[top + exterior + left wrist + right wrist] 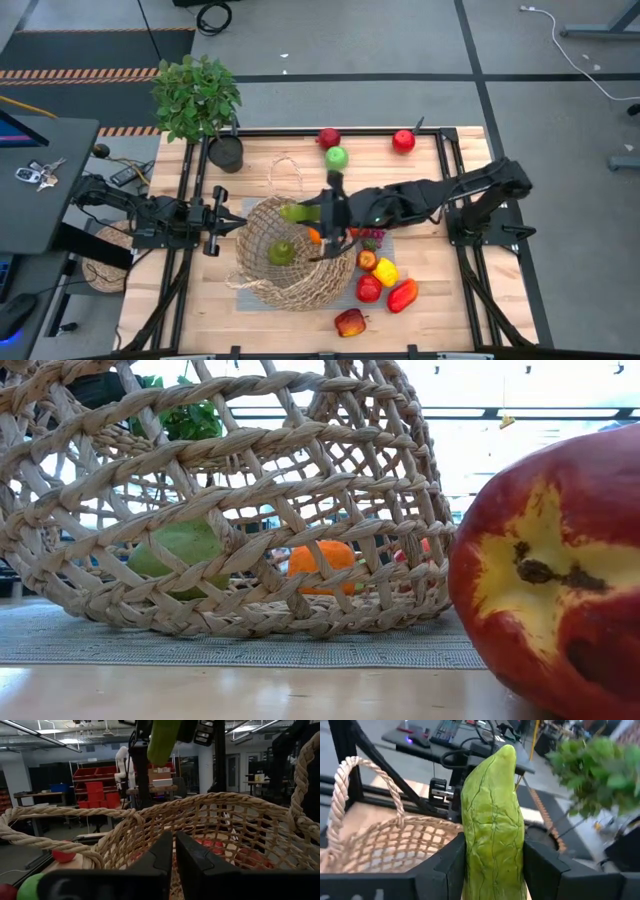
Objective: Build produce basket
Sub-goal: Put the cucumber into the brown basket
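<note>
Nearest the low camera, a red-and-yellow fruit (pixel 560 580) fills the foreground beside the basket (pixel 240 510), which stands on a grey mat (pixel 250 645) at mid-table. Basket (pixel 290 262): large, loosely woven wicker with thin looped handles; it looks light and springy, likely to flex or slide if pushed, so the rim is the sensible place to steady it. It holds a green fruit (pixel 282 252) and an orange piece (pixel 322 563).

Right gripper (pixel 492 865): over the basket's right rim, jaws part-open and clamped on the sides of a long green vegetable (pixel 494 815), whose tip projects well beyond the fingers. The wrinkled, smooth-looking skin suggests a light, fairly stiff piece that could pivot in so narrow a grip; a hold nearer its middle appears safest.

Left gripper (pixel 214 222): just outside the basket's left rim, fingers (pixel 155 857) closed together on nothing, facing the weave.

Loose produce: a cluster of red and yellow pieces (pixel 385 280) just right of the basket, with purple grapes (pixel 372 238) under the right arm; two red fruits and a green apple (pixel 336 157) near the far edge. Rounded and probably slick, these are best pinched across their widest part. A potted plant (pixel 196 97) stands at the far left corner.
</note>
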Motion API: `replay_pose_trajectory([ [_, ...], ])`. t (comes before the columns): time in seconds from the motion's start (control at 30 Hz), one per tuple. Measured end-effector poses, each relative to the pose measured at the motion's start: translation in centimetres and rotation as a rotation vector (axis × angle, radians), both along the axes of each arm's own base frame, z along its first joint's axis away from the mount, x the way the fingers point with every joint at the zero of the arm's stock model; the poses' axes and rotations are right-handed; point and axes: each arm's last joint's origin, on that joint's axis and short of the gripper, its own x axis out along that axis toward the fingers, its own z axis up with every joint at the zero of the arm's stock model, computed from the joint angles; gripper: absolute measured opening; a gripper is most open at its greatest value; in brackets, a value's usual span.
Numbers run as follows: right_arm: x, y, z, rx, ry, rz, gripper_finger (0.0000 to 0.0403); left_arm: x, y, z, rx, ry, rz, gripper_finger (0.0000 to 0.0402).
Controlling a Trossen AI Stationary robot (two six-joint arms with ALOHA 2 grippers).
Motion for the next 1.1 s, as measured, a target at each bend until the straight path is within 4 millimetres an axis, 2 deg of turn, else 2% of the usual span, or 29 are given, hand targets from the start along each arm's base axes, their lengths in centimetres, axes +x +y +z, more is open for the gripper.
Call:
replay_pose_trajectory([
  [0.17,1.7,1.2,-0.9,-0.244,0.057,0.096,0.0172,0.0,0.0,0.0,0.000,0.000,0.000,0.0035],
  [0.37,2.3,1.5,-1.7,-0.689,0.144,0.220,0.0172,0.0,0.0,0.0,0.000,0.001,0.000,0.0032],
  [0.47,2.2,1.7,-2.0,-0.839,0.188,0.225,0.0172,0.0,0.0,0.0,0.000,0.001,0.000,0.0028],
  [0.87,2.0,3.6,-1.4,-1.086,0.140,0.315,0.0172,0.0,0.0,0.0,0.000,0.000,0.000,0.0034],
  [1.1,2.0,3.8,-1.3,-1.085,0.121,0.335,0.0172,0.0,0.0,0.0,0.000,0.000,0.000,0.0029],
])
